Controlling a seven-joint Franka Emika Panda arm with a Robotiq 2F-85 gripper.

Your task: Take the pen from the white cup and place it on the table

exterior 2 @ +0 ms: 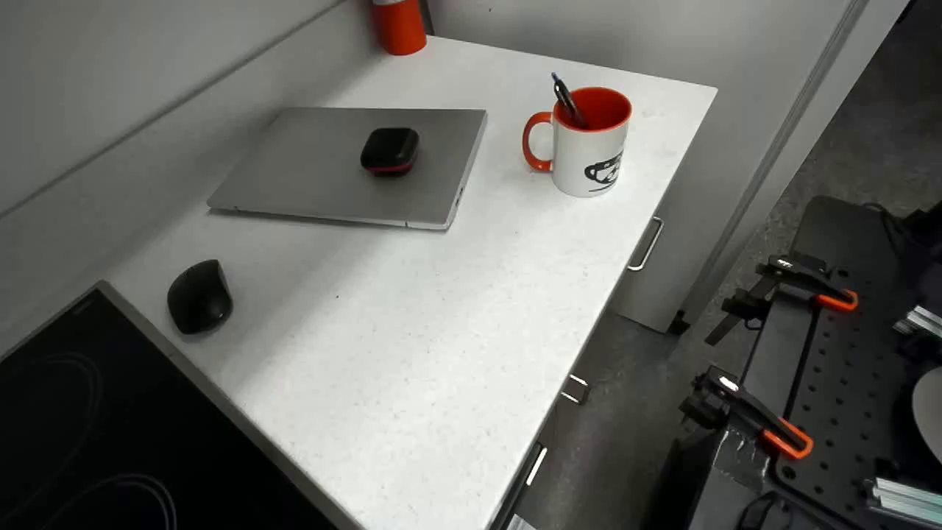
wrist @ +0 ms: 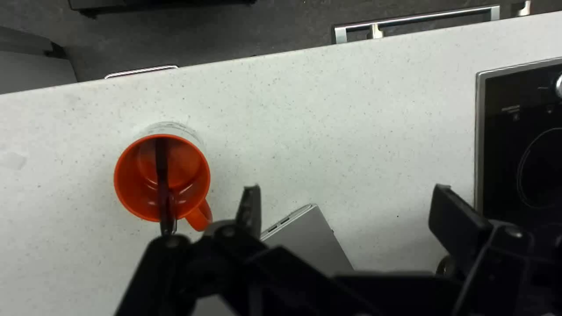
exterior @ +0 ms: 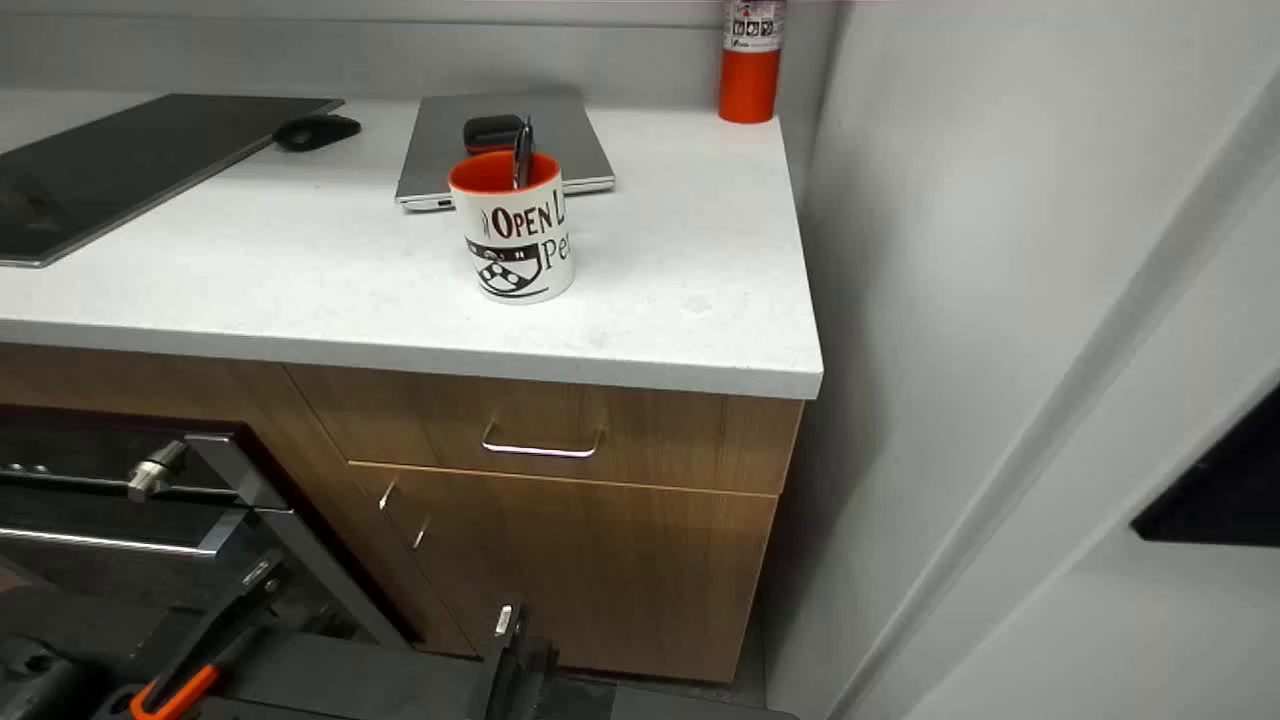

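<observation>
The white cup [exterior: 520,250] stands upright on the white table [exterior: 680,260], with black lettering and a red inside. It also shows in an exterior view [exterior 2: 578,162] and, from above, in the wrist view [wrist: 184,164]. The dark pen [exterior: 523,155] leans in the cup, its upper end above the rim on the handle side; it shows too in an exterior view [exterior 2: 565,97] and the wrist view [wrist: 162,184]. My gripper [wrist: 347,191] is open and empty above the table, with cup and pen left of its left finger in the wrist view. Neither exterior view shows it.
A grey laptop [exterior 2: 324,162] with a small black case [exterior 2: 390,149] on it lies beside the cup. A black mouse [exterior 2: 200,298] and a black cooktop [exterior 2: 81,412] are farther along. A red canister [exterior: 748,85] stands at the back corner, near a grey side wall [exterior: 1000,250].
</observation>
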